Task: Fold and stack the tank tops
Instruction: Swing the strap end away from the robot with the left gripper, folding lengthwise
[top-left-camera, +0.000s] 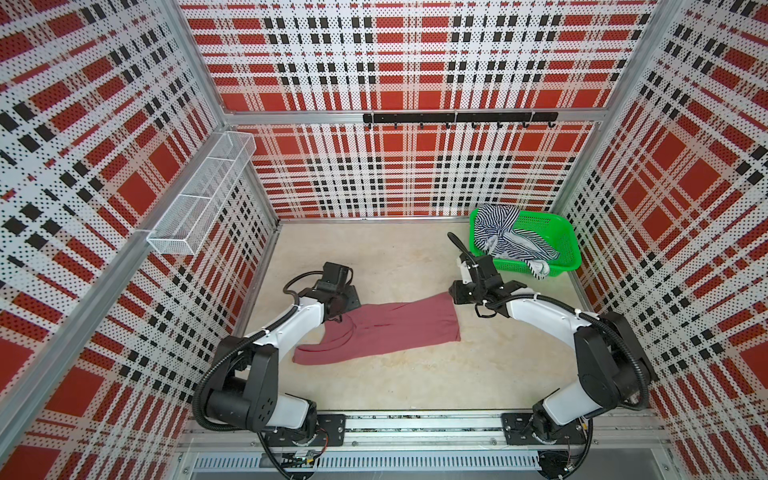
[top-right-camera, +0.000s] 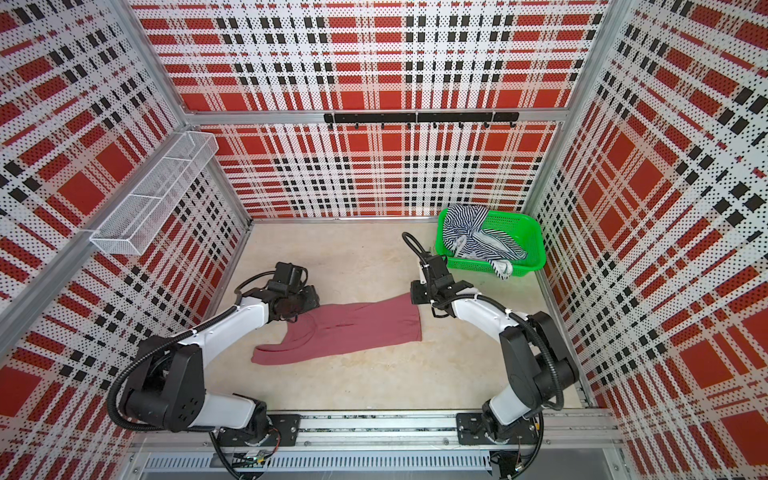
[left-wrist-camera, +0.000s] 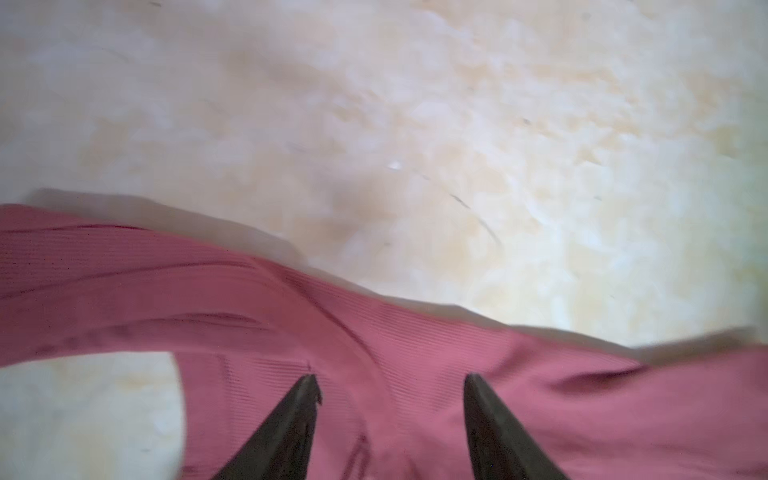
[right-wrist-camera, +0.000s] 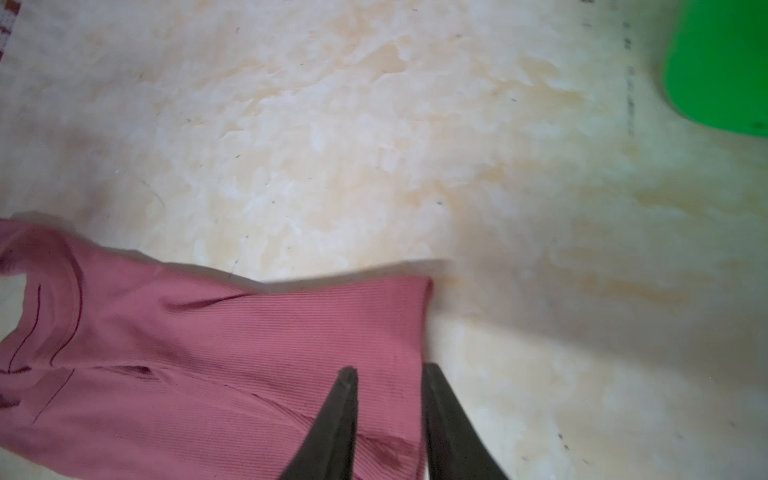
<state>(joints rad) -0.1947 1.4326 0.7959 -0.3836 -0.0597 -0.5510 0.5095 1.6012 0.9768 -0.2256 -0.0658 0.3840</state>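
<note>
The maroon tank top (top-left-camera: 386, 328) (top-right-camera: 353, 328) lies spread on the beige table, straps to the left, hem to the right. My left gripper (top-left-camera: 345, 316) (left-wrist-camera: 390, 380) hovers open over the strap end, its jaws wide apart above the ribbed cloth (left-wrist-camera: 415, 353). My right gripper (top-left-camera: 451, 297) (right-wrist-camera: 388, 370) sits at the hem's far corner, its jaws narrowing above the hem edge (right-wrist-camera: 390, 415), with no cloth between them yet. The striped tank top (top-left-camera: 505, 237) (top-right-camera: 473, 235) lies crumpled in the green basket, one end hanging over the front rim.
The green mesh basket (top-left-camera: 569, 245) (top-right-camera: 536, 245) (right-wrist-camera: 723, 70) stands at the back right, just behind the right gripper. A white wire shelf (top-left-camera: 203, 195) hangs on the left wall. A black hook rail (top-left-camera: 457, 118) runs along the back wall.
</note>
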